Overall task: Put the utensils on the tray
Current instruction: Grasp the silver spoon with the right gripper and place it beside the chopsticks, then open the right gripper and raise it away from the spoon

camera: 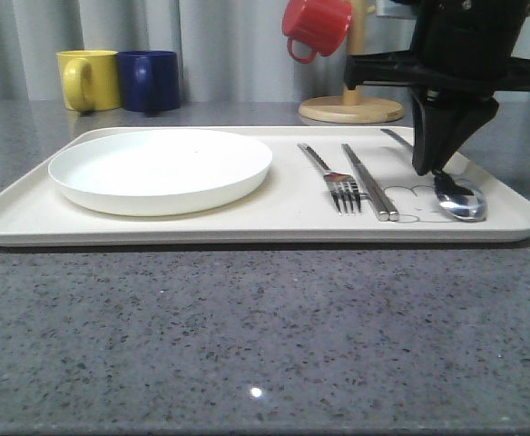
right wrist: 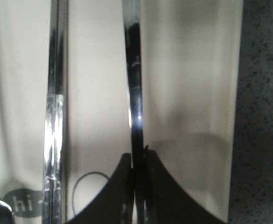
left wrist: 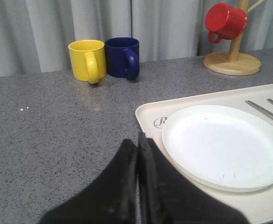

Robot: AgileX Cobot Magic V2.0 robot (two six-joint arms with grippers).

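On the tray (camera: 247,222), beside the white plate (camera: 161,168), the fork (camera: 333,180) and the pair of sticks (camera: 370,182) are laid side by side, with the spoon (camera: 458,200) at the right end near the rim. The spoon's handle is clamped between the closed fingers of the right gripper (right wrist: 137,186), which is lowered over the tray. The left gripper (left wrist: 137,154) is seen closed and empty above the table (left wrist: 57,135), just beside the tray's corner.
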